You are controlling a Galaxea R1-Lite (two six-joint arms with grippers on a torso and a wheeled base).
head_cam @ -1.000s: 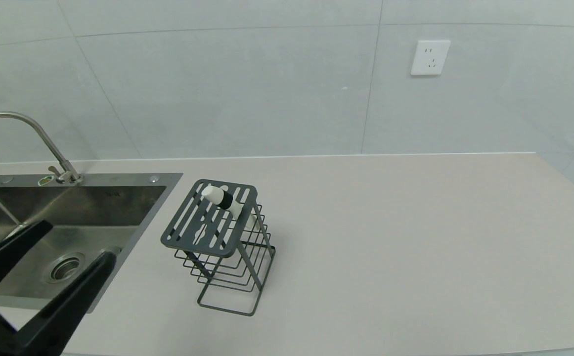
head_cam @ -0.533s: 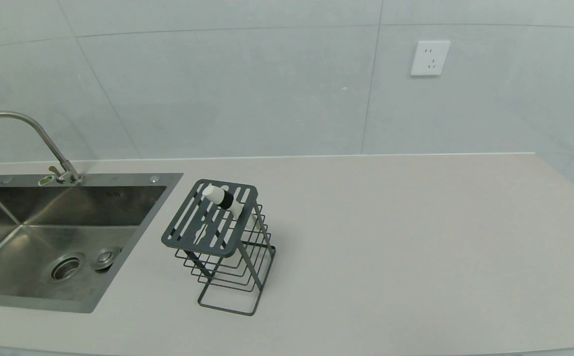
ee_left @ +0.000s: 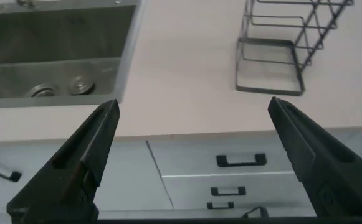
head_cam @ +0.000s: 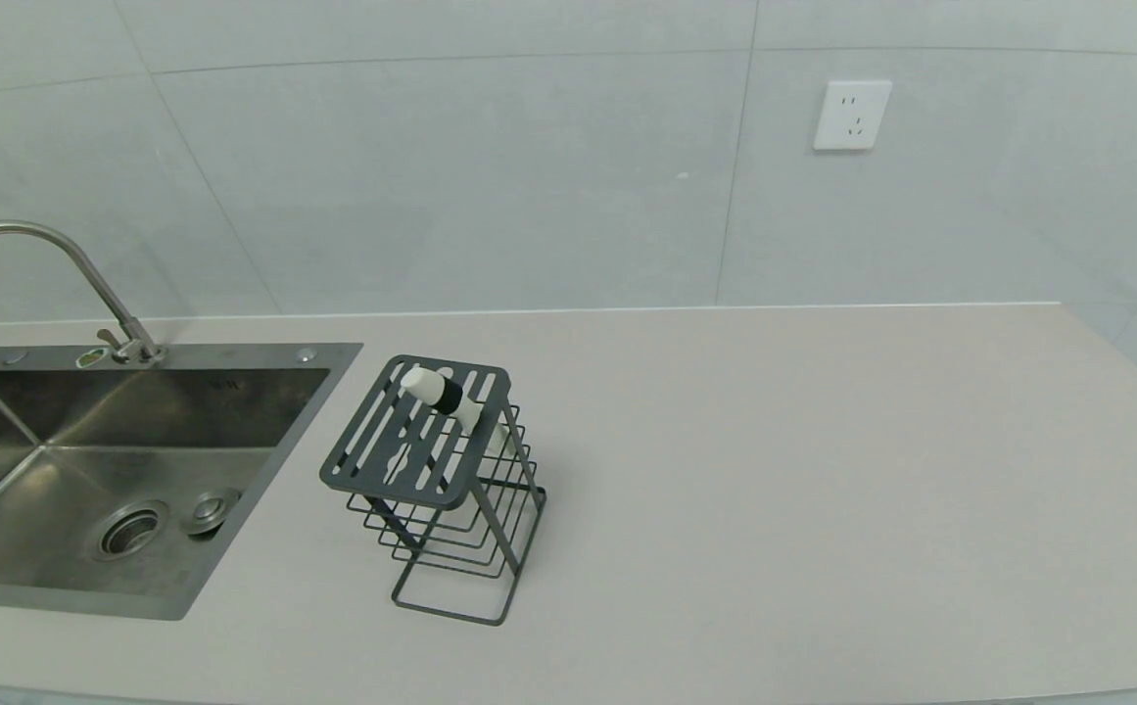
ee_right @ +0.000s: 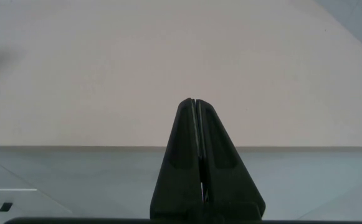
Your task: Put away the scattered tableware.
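Looks basically done to me: the white-and-black-handled utensil (head_cam: 443,394) sits slotted in the wire rack (head_cam: 387,485) beside the sink (head_cam: 235,354), the left gripper (ee_left: 193,155) hangs spread and empty, and the right gripper (ee_right: 196,118) is pressed together on nothing.

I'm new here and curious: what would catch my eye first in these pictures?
A dark wire rack stands on the pale counter just right of the steel sink, a white-and-black handle poking through its slotted top. The left gripper hangs before the counter's front edge, fingers wide apart.
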